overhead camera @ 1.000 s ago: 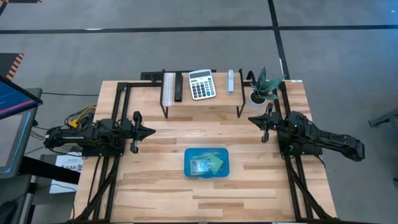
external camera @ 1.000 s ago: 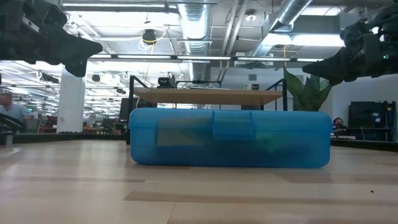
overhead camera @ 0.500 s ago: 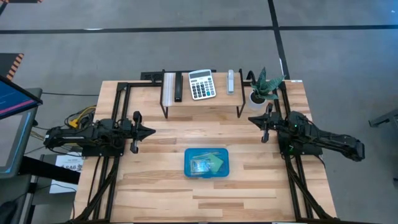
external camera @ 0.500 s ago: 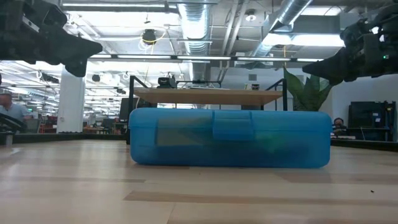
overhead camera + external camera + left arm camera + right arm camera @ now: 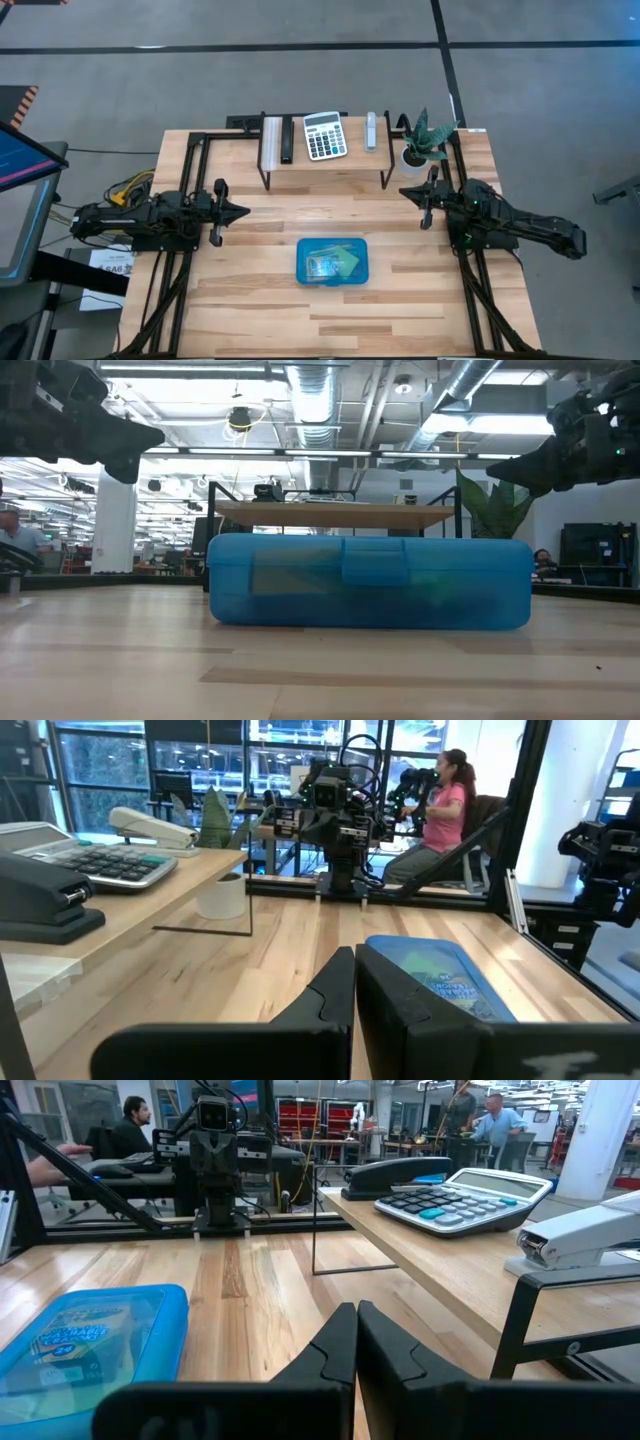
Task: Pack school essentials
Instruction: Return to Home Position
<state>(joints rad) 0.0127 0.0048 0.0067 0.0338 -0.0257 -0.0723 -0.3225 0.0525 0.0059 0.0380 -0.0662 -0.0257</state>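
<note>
I am holding the left gripper [image 5: 243, 211] and right gripper [image 5: 403, 190] at home, both pressed together and empty. The closed blue supply box [image 5: 332, 261] is lying between and below them. Packing seems finished, so I judge no further move is needed.

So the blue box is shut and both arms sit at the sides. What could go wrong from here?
The blue supply box lies closed, but whether its front latch has snapped cannot be told; it might spill if lifted. The right pincer, shut, sits close to the potted plant; a swing that way might tip it. The left pincer, also shut, looks less exposed.
</note>
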